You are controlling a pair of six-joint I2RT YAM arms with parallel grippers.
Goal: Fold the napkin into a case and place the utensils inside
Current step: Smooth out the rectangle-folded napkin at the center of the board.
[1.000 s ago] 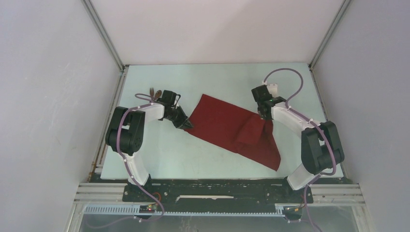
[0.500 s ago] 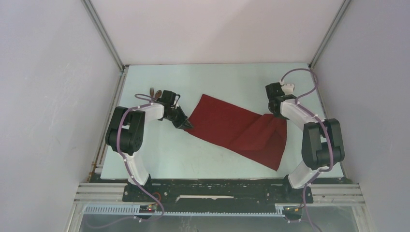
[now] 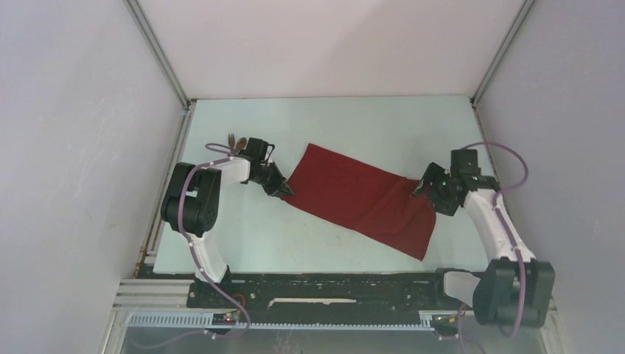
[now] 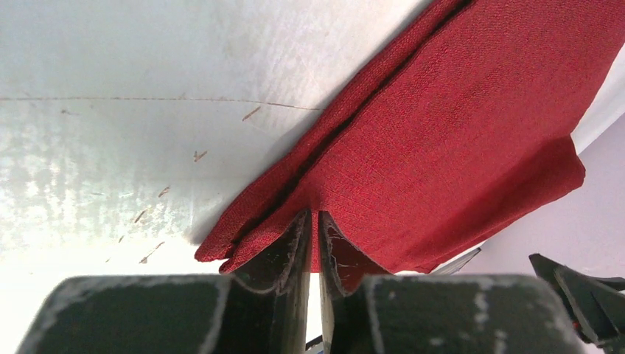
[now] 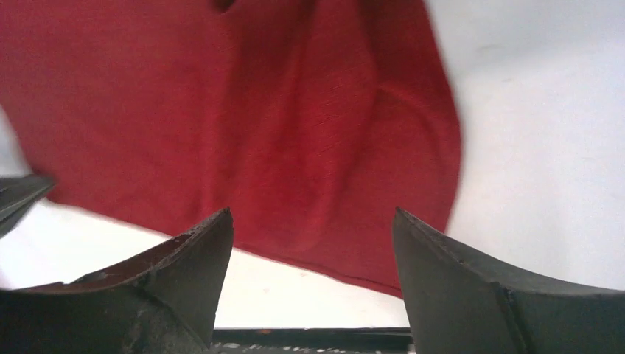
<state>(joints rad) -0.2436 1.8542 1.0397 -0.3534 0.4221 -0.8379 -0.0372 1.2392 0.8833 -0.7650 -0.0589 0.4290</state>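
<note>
Since a second ago the right arm has swung back toward the near right corner. Its right gripper [image 3: 426, 189] has let go of the raised flap of cloth, which still lies rumpled.

Nearest the arm bases is a strip of bare pale table [image 3: 295, 243], open room for either arm to work.

Beyond it lies the napkin [image 3: 354, 199], a dark red cloth set as a slanted band, its far left corner higher in the overhead view and its near right corner reaching toward the table's front edge. The left wrist view shows two layers stacked along its long edge, so it is folded once and not yet a narrow case.

The right gripper hovers just above the napkin's right end with its jaws spread wide and nothing between them. Little space is left between it and the right wall.

At the left end, the left gripper [image 3: 280, 186] is closed, pressing on the napkin's corner with nearly touching fingers. This probably anchors the cloth so it does not slide while the other end is handled.

Farther back, by the left arm's wrist and well apart from the napkin, the utensils [image 3: 234, 139] lie as small dark brown shapes, a fork and a spoon.

Behind everything, a wide band of table runs to the back wall.
</note>
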